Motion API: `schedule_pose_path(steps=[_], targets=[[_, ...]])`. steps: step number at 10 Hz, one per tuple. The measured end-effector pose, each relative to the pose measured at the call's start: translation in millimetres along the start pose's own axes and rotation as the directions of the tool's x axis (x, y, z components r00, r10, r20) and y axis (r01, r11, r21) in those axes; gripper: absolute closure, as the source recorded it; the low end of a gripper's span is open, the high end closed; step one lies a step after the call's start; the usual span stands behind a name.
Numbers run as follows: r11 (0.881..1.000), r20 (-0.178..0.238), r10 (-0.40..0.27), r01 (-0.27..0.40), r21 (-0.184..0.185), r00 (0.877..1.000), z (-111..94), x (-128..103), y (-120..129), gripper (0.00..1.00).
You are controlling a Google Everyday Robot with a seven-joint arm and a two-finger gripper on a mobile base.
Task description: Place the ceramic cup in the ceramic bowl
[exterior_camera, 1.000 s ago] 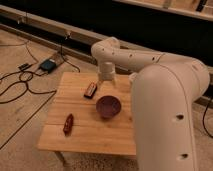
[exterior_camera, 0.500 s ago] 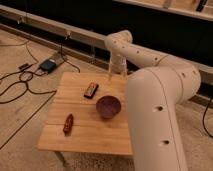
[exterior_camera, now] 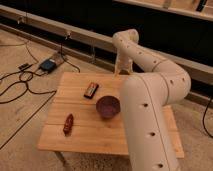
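Arm (exterior_camera: 150, 115) rises large and white in the foreground at right, arches over the back of the table (exterior_camera: 80, 136) and bends down to the gripper (exterior_camera: 122, 69), which hangs at the table's far edge, right of centre. Gripper part open and empty: a pale tapered shape at its tip, off the tabletop; grip detail hard to make out. Bowl (exterior_camera: 108, 106) sits upright near mid-table, dark maroon with a glossy inside, nearer the camera than the gripper and well apart from it. Dark flat bar (exterior_camera: 91, 90) lies just left of the bowl, not touching. Reddish packet (exterior_camera: 68, 123) lies near the front left corner. Floor at left: black cables (exterior_camera: 20, 82) and a small blue-grey box (exterior_camera: 48, 65).
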Motion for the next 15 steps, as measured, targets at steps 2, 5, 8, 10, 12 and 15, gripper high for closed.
schedule_pose_path(steps=[2,5,8,10,12,15], targets=[[1.0,-0.006,0.018,-0.018,-0.002,1.0,11,-3,-17,0.35],[0.999,-0.044,0.036,-0.037,-0.019,0.998,39,2,-32,0.35],[0.999,-0.083,0.025,-0.028,-0.038,0.996,62,10,-26,0.45],[0.999,-0.091,0.013,-0.018,-0.047,0.996,67,10,-21,0.69],[0.999,-0.078,0.013,-0.016,-0.043,0.997,60,6,-24,0.91],[1.0,-0.057,0.0,-0.002,-0.025,0.998,43,3,-24,1.0]])
